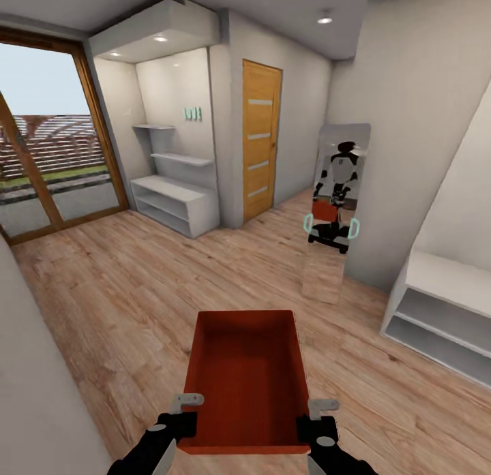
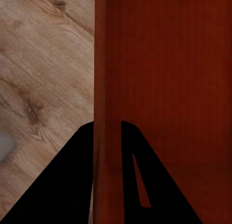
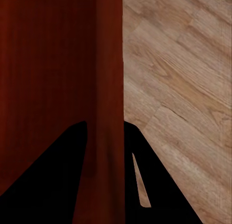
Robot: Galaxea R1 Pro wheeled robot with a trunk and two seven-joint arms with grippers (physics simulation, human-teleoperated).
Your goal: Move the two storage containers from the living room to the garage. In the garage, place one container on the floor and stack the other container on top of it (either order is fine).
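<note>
Both grippers, left (image 1: 185,412) and right (image 1: 315,420), clamp opposite walls of the storage container (image 1: 247,379); keeping it level while rolling toward the wooden door (image 1: 261,138) seems wise.

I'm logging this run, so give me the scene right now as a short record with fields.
carried: one storage container, empty, held over wood-plank floor
left gripper: shut on container's left wall
right gripper: shut on container's right wall
ahead: wooden door, mirror reflecting robot and container
left side: glass doors, white shelves
</note>
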